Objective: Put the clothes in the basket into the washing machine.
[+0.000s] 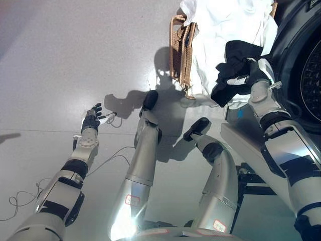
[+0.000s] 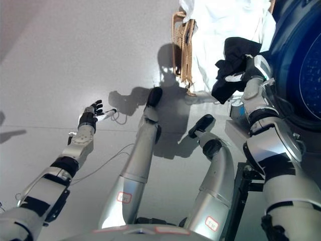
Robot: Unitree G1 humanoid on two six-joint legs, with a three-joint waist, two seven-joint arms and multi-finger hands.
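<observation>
A black garment [image 1: 233,70] is held clamped in the right hand [image 1: 253,73] just left of the washing machine [image 1: 306,65], the open left hand [image 1: 93,118] being well apart over the floor.

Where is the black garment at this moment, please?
The black garment hangs from the right hand at the upper right of both eye views, in front of the white cloth draped over the wicker basket, beside the washing machine.

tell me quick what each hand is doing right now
Left hand: open, holding nothing, out over the floor.
Right hand: shut on the black garment beside the washing machine.
</observation>
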